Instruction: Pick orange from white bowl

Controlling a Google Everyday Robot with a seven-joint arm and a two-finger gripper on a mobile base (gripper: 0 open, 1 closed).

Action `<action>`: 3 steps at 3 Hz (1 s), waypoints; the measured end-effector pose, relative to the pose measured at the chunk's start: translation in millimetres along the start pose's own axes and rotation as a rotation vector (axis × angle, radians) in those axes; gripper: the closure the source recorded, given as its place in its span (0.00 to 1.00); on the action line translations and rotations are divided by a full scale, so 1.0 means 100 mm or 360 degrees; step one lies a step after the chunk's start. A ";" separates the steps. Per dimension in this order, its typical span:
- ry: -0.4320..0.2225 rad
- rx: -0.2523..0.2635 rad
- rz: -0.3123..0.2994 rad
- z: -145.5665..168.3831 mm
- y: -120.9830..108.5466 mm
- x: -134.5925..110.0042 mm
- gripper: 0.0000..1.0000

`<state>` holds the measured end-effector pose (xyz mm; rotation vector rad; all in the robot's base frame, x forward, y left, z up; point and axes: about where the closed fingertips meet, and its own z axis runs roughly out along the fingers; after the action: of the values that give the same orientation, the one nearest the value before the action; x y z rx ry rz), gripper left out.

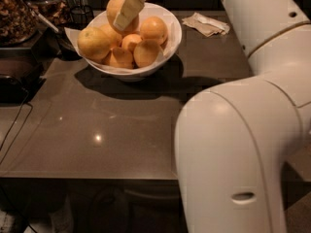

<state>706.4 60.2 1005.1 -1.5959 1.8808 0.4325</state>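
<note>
Orange [114, 5] just behind shut gripper [122, 16], top of the pile. White bowl [172, 38] under it holds more oranges [93, 42] on table [121, 130]

Dim, warm light falls from above. The cream-coloured gripper [125, 12], just over the piled oranges [93, 42] in the large glossy white bowl [173, 43], is brightly lit. Below it the bowl throws a dark shadow on the grey-brown countertop [121, 130], where small glints shine. Left of the gripper lies darkness.
</note>
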 end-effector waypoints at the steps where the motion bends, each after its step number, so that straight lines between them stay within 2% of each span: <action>1: -0.0092 0.0058 0.0059 -0.21 0.15 0.05 1.00; 2: -0.0054 0.0006 0.0083 -0.01 0.25 0.16 1.00; 3: -0.0054 0.0029 0.0091 -0.10 0.26 0.10 1.00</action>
<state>678.2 51.8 1001.8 -1.5167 1.9029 0.4627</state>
